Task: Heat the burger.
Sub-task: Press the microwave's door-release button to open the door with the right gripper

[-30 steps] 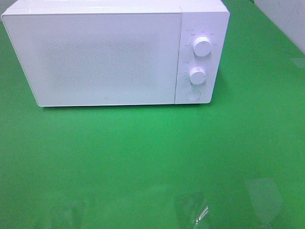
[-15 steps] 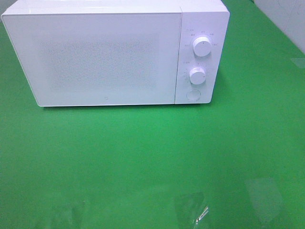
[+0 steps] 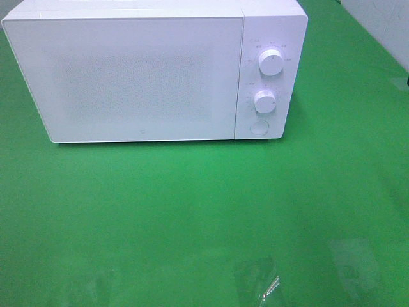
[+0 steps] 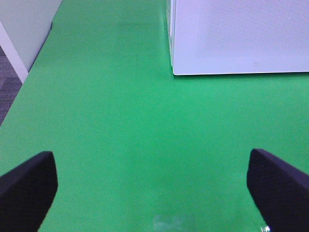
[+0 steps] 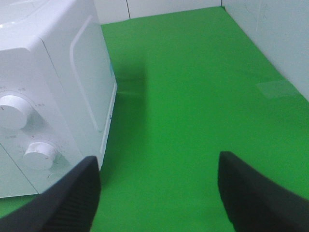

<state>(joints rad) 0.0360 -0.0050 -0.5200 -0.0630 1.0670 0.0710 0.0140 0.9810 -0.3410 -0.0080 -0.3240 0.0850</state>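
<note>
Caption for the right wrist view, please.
Right gripper open and empty above the green table, beside the white microwave and its dials.

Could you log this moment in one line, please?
microwave: door shut | burger: unseen | left gripper: open, empty | right gripper: open, empty

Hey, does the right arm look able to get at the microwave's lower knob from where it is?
Probably yes. The right gripper is open and empty, the lower knob sits close ahead on the microwave, and only green table lies between.
</note>
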